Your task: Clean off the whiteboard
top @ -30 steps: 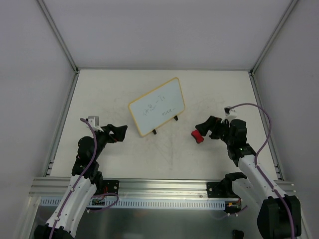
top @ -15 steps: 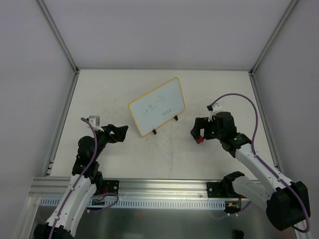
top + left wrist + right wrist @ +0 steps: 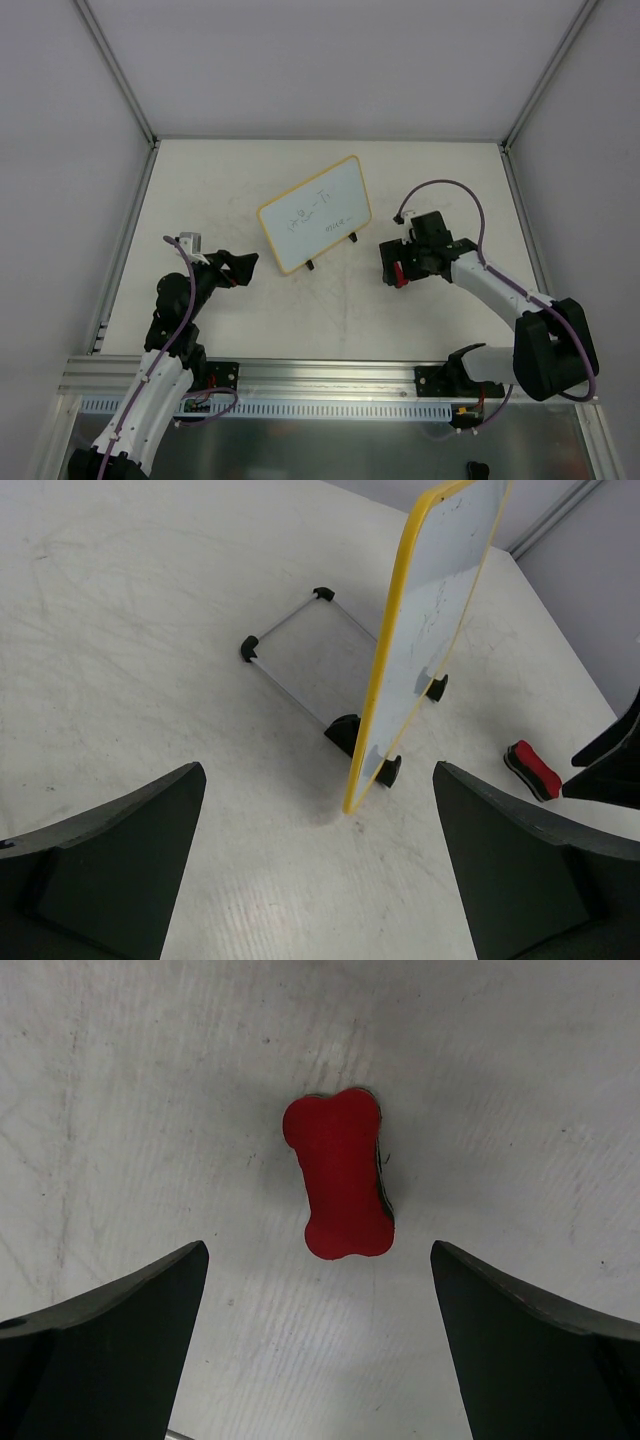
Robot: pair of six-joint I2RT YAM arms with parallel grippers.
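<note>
The whiteboard [image 3: 315, 213] stands tilted on its black feet mid-table, with faint dark scribbles on its face. In the left wrist view it shows nearly edge-on [image 3: 440, 580], its wire stand behind it. The small red eraser [image 3: 398, 274] lies flat on the table to the board's right. In the right wrist view the eraser [image 3: 338, 1175] lies just ahead of my open, empty right gripper [image 3: 320, 1360], which hovers over it [image 3: 392, 262]. My left gripper [image 3: 240, 265] is open and empty, left of the board, and points at the board's near corner [image 3: 320, 880].
The table is walled by white panels with metal rails on the left [image 3: 125, 240] and right [image 3: 525, 240]. An aluminium rail [image 3: 320, 375] runs along the near edge by the arm bases. The red eraser also shows in the left wrist view [image 3: 532, 768].
My right arm has swung in toward the board side and turned its wrist down over the red eraser. The left arm, board and eraser have not moved.
</note>
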